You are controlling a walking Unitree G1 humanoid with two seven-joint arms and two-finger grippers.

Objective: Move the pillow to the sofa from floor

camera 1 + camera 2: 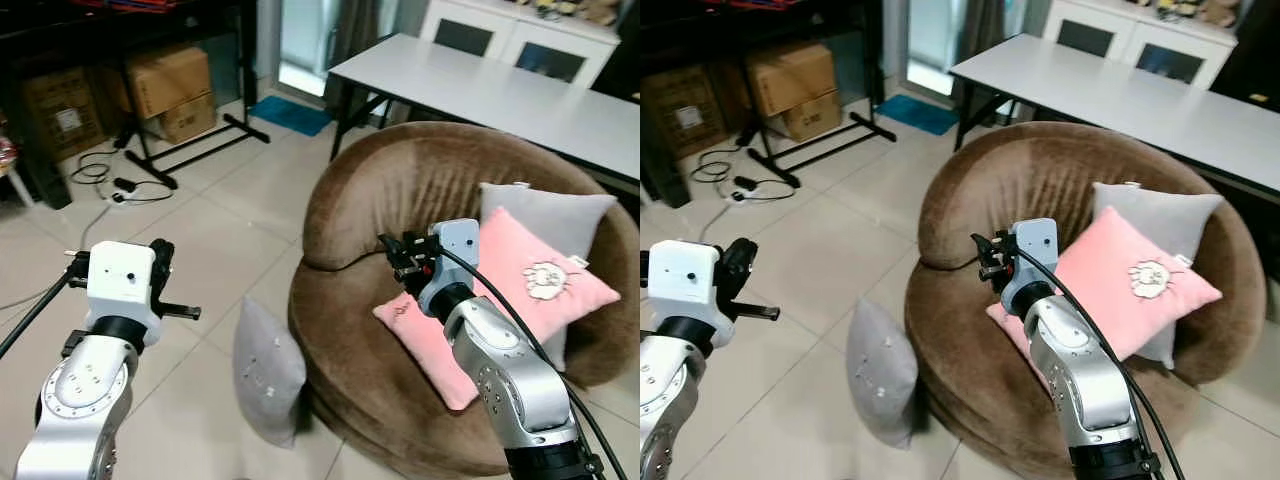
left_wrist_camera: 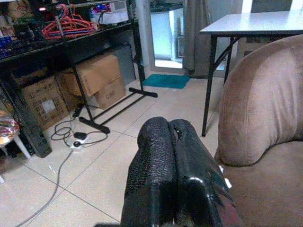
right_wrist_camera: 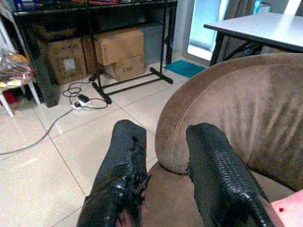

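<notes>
This is a room in a home. A round brown sofa with pillows sits on a tile floor. Behind the sofa stands a white table. Boxes sit nearby.

My head views are evenly lit and sharp, with no motion blur. Daylight comes in through the glass door at the back and lays a pale sheen on the floor tiles before it. The white tabletop is bright but not blown out. The shelving at the far left sits in deep shade. A soft shadow lies under the brown sofa and beside the grey pillow on the floor. My wrist views have a cool bluish cast, and the doorway glares almost white in them. Close to the lens, my left gripper's fingers show glossy highlights and look slightly soft
</notes>
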